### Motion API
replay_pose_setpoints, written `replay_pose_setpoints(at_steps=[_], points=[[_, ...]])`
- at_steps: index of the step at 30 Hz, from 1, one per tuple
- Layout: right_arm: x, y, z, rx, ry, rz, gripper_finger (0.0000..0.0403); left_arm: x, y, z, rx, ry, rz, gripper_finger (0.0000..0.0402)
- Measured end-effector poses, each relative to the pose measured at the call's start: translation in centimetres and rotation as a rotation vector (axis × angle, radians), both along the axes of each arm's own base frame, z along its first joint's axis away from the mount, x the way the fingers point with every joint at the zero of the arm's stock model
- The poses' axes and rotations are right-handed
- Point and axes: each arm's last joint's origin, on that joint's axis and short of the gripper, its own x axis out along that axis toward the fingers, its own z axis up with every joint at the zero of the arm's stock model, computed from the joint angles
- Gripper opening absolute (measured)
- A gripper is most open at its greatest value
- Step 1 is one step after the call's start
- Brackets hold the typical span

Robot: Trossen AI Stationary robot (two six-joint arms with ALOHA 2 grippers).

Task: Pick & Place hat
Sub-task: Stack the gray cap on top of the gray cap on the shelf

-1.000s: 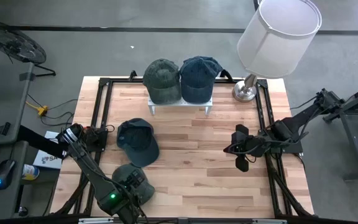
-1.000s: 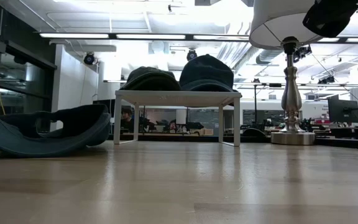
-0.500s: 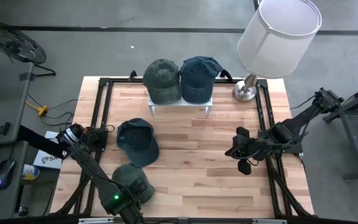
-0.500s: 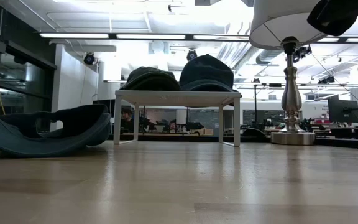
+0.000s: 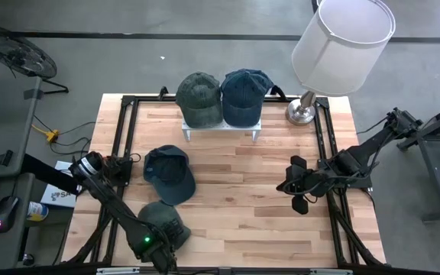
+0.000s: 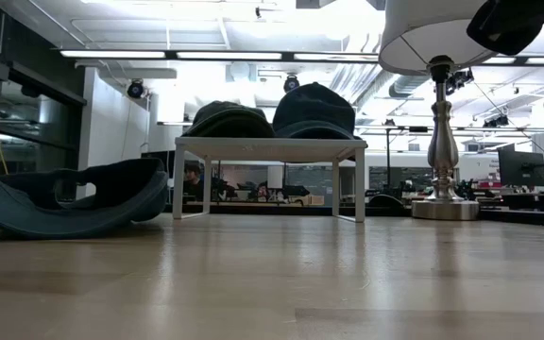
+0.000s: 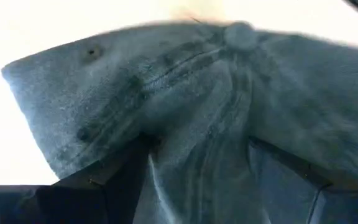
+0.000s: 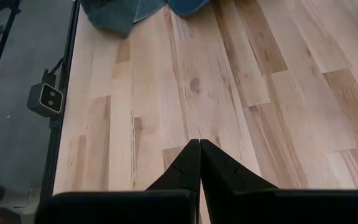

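I count two hats (image 5: 221,98) already placed on the white stand (image 5: 221,128). Two remain on the bench (image 5: 266,214). My left gripper (image 5: 163,233) is over the green hat (image 7: 185,112), jaws spread, apparently astride the crown. The right gripper (image 5: 295,187) idles, jaws pressed together.

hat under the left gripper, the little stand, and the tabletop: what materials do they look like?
Green hat: soft woven fabric, likely washed cotton; matte, with stitched seams, an eyelet and a top button.
White stand: rigid with a smooth painted finish; metal or wood, unclear.
Table: wood planks in mixed tones, visible grain, light sheen.
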Motion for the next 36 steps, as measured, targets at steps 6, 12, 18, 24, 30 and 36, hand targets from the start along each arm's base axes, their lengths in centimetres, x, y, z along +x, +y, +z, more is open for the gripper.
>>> replay_pose_setpoints(at_steps=[6, 12, 18, 24, 30, 36], points=[[0.0, 0.0, 0.0, 0.021, 0.003, -0.019, 0.0, -0.6, 0.7, -2.8, -0.023, -0.008, 0.003, 0.0264], [0.0, 0.0, 0.0, 0.039, 0.005, -0.033, 0.0, -1.3, 1.4, -4.7, -0.074, 0.019, 0.044, 0.0264], [0.0, 0.0, 0.0, 0.047, 0.005, -0.04, 0.0, -1.7, 1.7, -5.7, -0.109, 0.016, 0.109, 0.0237], [0.0, 0.0, 0.0, 0.056, 0.004, -0.047, 0.0, -1.6, 1.6, -5.8, -0.129, 0.004, 0.138, 0.0151], [0.0, 0.0, 0.0, 0.061, 0.005, -0.051, 0.0, -1.4, 1.4, -5.8, -0.159, -0.011, 0.209, 0.0058], [0.0, 0.0, 0.0, 0.064, 0.005, -0.053, 0.0, -1.3, 1.2, -5.8, -0.206, -0.004, 0.361, 0.0014]])
